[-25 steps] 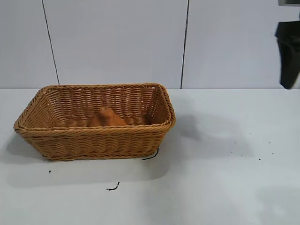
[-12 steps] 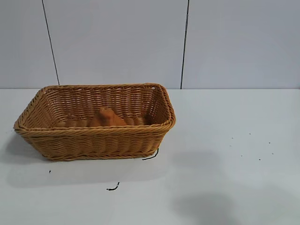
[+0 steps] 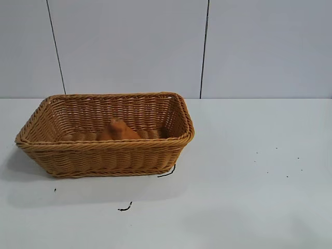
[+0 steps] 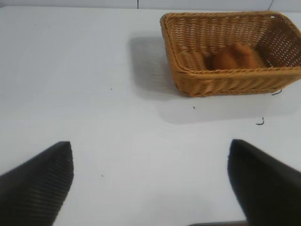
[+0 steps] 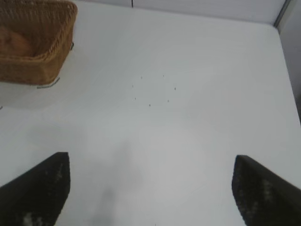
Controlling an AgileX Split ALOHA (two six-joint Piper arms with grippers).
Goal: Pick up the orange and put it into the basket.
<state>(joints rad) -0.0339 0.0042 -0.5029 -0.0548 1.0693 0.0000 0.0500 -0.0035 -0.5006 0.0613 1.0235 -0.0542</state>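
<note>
Orange [image 3: 118, 130] lies inside basket [image 3: 109, 155], toward the tabletop's [image 3: 249, 155] left edge. Left gripper [image 4: 150, 188] and right gripper [image 5: 150, 188]: jaws spread wide, empty, above bare tabletop.

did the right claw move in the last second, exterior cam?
Yes. Earlier it hung at the view's upper right, far right of the basket; now it is out of that view, with the orange inside the basket.

There are no words, numbers, labels or signs to read in any of the views, not on the basket [image 3: 106, 153], the tabletop [image 3: 249, 207] or the wall [image 3: 129, 46]. The small dark marks on the tabletop are only specks and squiggles, not letters
</note>
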